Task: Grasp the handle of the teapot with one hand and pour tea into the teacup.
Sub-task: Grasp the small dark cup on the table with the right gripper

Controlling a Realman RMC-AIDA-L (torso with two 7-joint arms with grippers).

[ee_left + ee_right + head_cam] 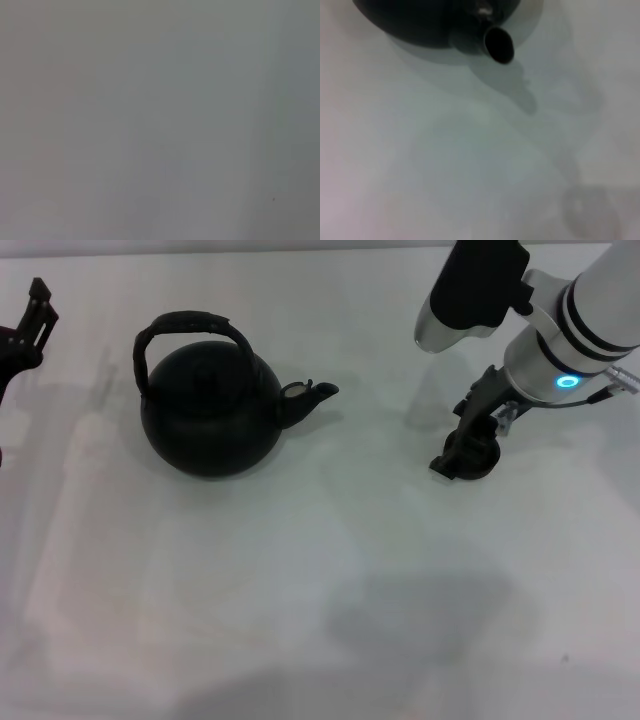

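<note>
Right gripper [466, 455] lowered onto the teacup [478, 462] at the right of the white table [300, 590], fingers around the small dark cup; clamped or merely closing in, cannot tell. Left gripper [30, 315] parked at the far left edge, jaw state not discernible. Between them, nearer the left, the black teapot [208, 408] upright, handle [185, 325] arched overhead and untouched, spout [312, 395] aimed toward the teacup, well apart from it. Spout mouth facing the right wrist camera.
</note>
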